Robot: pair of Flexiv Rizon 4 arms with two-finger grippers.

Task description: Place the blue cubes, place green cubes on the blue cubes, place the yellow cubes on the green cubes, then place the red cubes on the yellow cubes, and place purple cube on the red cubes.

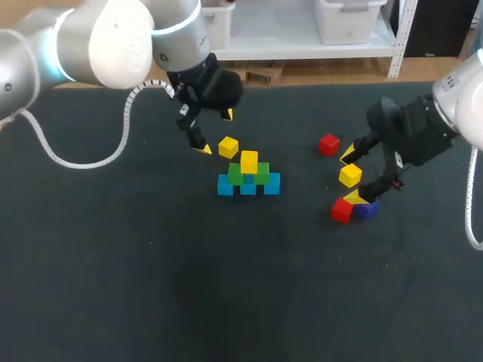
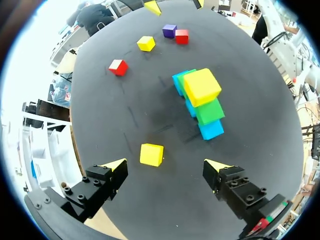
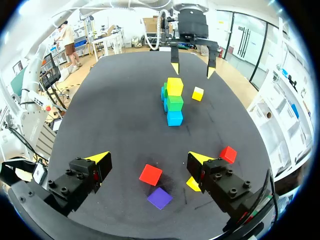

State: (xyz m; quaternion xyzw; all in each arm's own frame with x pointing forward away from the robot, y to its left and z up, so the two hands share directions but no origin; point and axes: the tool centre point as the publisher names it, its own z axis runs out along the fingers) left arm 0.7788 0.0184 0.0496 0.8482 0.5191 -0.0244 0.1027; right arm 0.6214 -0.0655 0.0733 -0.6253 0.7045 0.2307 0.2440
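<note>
A wide desk with a dark, matte, nearly black top is filling the scene. Soft, even light is falling on it from above, throwing only faint shadows.

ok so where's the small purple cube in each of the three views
head view: small purple cube on the table's right side, just right of a red cube.
left wrist view: beyond the stack of blue, green and yellow cubes, purple cube beside that red cube.
right wrist view: between the right gripper's open fingers, purple cube just nearer than the red cube.
shared landmark: the adjacent red cube.
</note>
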